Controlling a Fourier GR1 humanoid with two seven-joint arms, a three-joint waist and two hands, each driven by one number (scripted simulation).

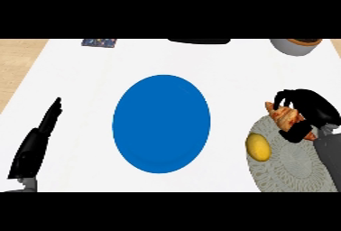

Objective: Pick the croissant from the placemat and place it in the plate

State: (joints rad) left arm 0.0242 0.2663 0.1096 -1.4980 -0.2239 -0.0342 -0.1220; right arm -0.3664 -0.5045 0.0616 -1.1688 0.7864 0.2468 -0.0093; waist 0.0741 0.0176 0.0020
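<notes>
Gripping golden-brown flaky croissant [288, 118] w/ curled right hand [313, 108] over grey woven placemat [293, 167]; left hand [36, 144] open, resting beside round blue plate [162, 123].

Left hand [34, 144], left of the blue plate [161, 123]: all black, long and narrow, tapering to slim pointed fingers; small grey wrist piece at its base

Right hand [307, 110], right of the plate: also black, glossy, with rounded bulky fingers and thumb; dark grey forearm [328, 155] behind it, blocky and flat-sided

No markings, cables or screws can be made out on either
</notes>
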